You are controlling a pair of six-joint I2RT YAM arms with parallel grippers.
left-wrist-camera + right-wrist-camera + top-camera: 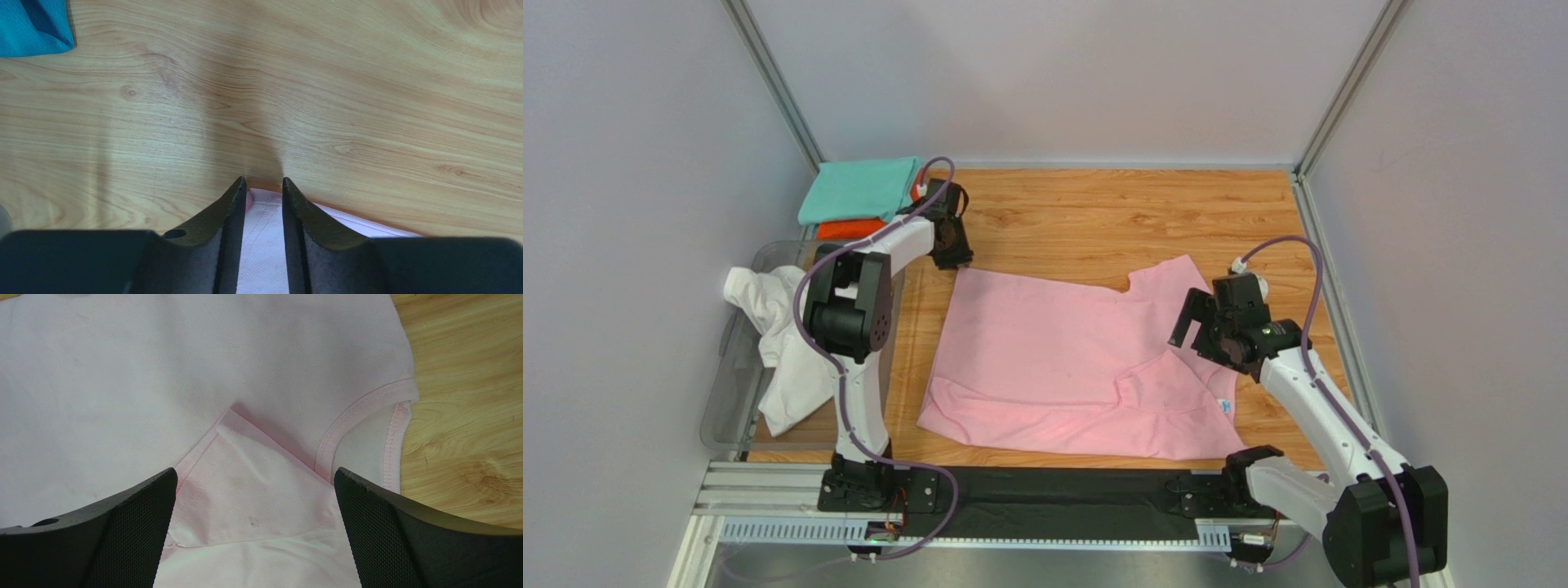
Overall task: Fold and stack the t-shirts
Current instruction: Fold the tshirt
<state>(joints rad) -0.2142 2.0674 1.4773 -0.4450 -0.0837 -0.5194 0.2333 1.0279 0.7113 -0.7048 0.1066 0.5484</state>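
Left gripper (264, 181) closing on pink t-shirt (1063, 355) corner, right gripper (255, 473) wide above it, blue-green tee (30, 24) cropped

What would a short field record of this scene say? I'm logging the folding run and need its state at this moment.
pink t-shirt: spread out on the table, not yet a folded rectangle
left gripper: closing on the pink t-shirt's far left corner
right gripper: open, over the shirt's right side
white t-shirt: crumpled, draped over the clear bin at the left edge
folded stack: teal t-shirt on top of orange t-shirt, far left corner
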